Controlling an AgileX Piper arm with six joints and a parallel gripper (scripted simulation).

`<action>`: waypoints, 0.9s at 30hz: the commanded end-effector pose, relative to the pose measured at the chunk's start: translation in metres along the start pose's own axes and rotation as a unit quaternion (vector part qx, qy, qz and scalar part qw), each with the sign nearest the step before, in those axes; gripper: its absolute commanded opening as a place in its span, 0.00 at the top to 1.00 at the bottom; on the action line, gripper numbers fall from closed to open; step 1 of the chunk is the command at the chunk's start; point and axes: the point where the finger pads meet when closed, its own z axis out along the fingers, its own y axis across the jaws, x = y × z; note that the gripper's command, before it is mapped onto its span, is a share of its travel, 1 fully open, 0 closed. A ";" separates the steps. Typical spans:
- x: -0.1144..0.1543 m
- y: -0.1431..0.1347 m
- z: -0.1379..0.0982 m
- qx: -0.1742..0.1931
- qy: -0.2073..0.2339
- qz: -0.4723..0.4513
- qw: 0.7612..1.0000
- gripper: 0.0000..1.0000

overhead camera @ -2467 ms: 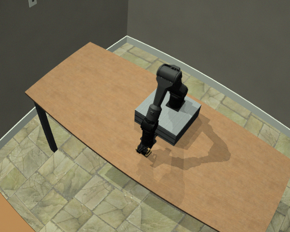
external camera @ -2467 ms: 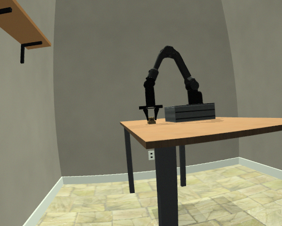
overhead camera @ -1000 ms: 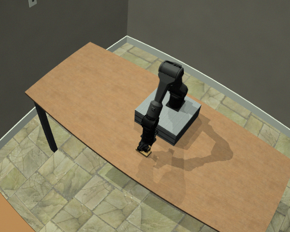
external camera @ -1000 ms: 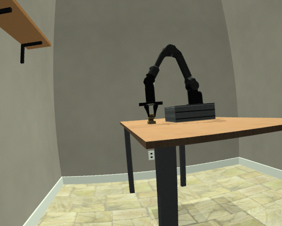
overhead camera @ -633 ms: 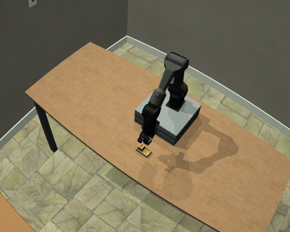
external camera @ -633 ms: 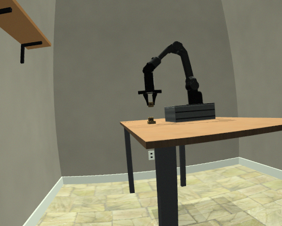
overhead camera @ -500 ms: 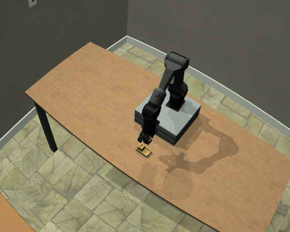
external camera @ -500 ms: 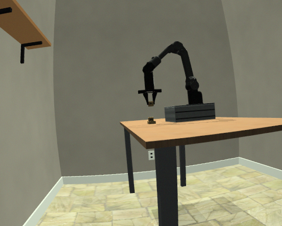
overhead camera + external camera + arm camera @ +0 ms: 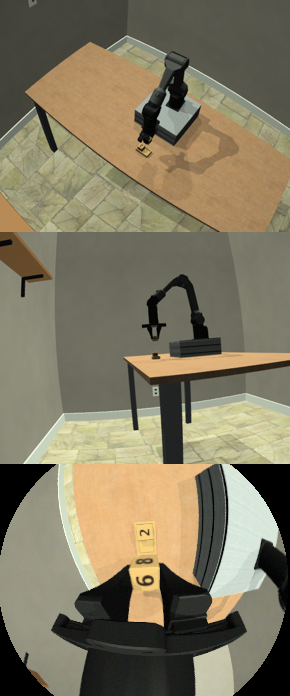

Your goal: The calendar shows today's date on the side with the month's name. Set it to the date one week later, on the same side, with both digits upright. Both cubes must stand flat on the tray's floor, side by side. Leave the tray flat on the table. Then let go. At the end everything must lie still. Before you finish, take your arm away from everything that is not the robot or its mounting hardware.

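The hand (image 9: 154, 337) was clamped on one calendar cube (image 9: 144, 575), its fingers pressing the cube's two opposite sides. It hung in the air well above the worktop (image 9: 82, 82), pointing straight down. In the wrist view the held cube showed a 6 on the face nearest the camera and an 8 on the adjoining face beyond it.

Directly below the hand, on the worktop, lay the small wooden tray (image 9: 147, 153), flat and close to the front edge. The second cube (image 9: 141, 147) stood in one end of the tray, with a 2 on top in the wrist view; the slot beside it was bare. The month's name could not be read at this size.

Behind the tray the black arm (image 9: 172, 72) arched up from a grey base block (image 9: 189, 109) that stood on the worktop. A wall shelf (image 9: 22, 259) hung at the upper left of the exterior view.
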 end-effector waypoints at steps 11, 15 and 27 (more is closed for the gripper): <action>0.000 0.001 -0.001 -0.001 0.000 -0.113 0.994 0.64; 0.000 0.001 -0.001 -0.001 0.000 -0.177 0.984 0.64; 0.000 0.001 -0.001 -0.001 0.000 -0.502 0.865 0.64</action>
